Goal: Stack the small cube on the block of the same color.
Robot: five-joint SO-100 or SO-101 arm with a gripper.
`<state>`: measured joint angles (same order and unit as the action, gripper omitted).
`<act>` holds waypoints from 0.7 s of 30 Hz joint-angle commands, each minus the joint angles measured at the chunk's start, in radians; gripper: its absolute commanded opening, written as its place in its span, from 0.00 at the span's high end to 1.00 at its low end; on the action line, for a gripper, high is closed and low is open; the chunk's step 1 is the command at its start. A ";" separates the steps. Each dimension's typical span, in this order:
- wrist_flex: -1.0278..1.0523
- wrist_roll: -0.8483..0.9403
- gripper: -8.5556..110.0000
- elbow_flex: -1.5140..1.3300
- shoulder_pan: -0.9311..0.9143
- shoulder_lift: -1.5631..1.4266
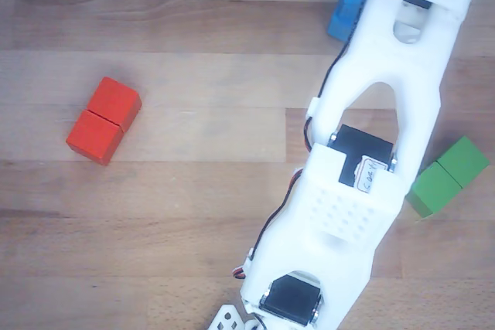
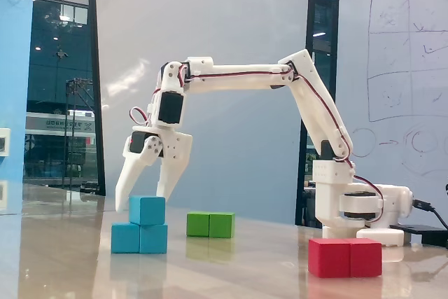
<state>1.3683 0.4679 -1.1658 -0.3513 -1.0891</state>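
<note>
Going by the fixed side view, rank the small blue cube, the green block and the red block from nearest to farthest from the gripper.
Gripper hangs open at left in the fixed view.
1. Small blue cube, right under the fingertips, sitting on the blue block.
2. Green block, middle of the table, to the right.
3. Red block, far right, front.

Red block (image 2: pixel 345 257): lies on the table (image 2: pixel 231 271), front right in the fixed view; far left in the other view (image 1: pixel 104 120).
Green block (image 2: pixel 210 225): farther back (two cubes, seam across the middle).
Whiteboard (image 2: pixel 402 68): behind, right, with faint drawn grids and circles.
</note>
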 commanded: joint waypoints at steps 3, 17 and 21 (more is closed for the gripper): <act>-0.061 0.044 0.72 0.064 -0.097 -0.043; 0.023 0.031 0.78 -0.049 -0.167 -0.284; -0.015 -0.048 0.92 -0.199 -0.094 -0.454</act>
<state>1.3760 0.4755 -1.2855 -0.5047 -1.2931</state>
